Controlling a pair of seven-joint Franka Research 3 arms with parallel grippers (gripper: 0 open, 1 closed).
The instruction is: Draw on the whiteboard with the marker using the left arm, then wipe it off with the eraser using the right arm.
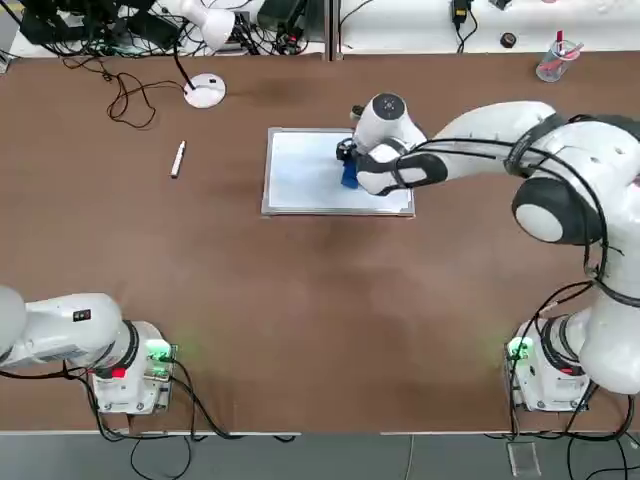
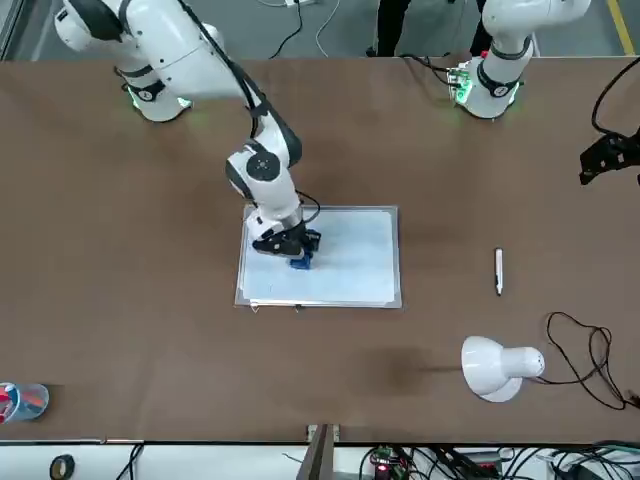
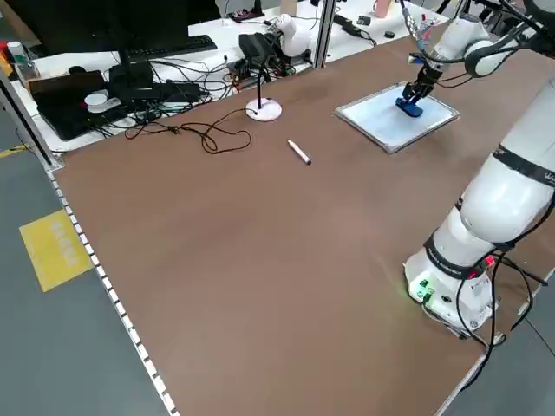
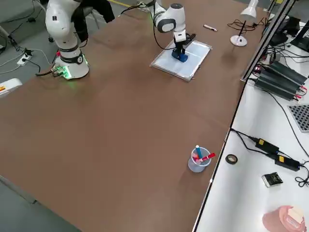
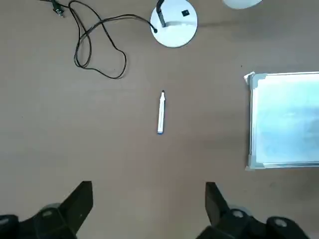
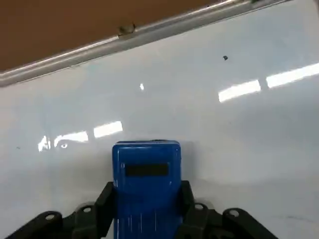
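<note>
As the fingers (image 6: 106,206) grip it, the eraser (image 6: 147,189) looks glossy blue.

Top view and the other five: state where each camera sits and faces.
Top: overhead, facing down; both arms.
Front: across the table, facing the robot; both arms.
Left side: raised, looking diagonally down; one arm base, a gripper at the whiteboard.
Right side: likewise, opposite; an arm reaching the whiteboard.
Left wrist: over the marker; its open fingers.
Right wrist: over the whiteboard; its fingers gripping the eraser.
Top and front share the marker.
</note>
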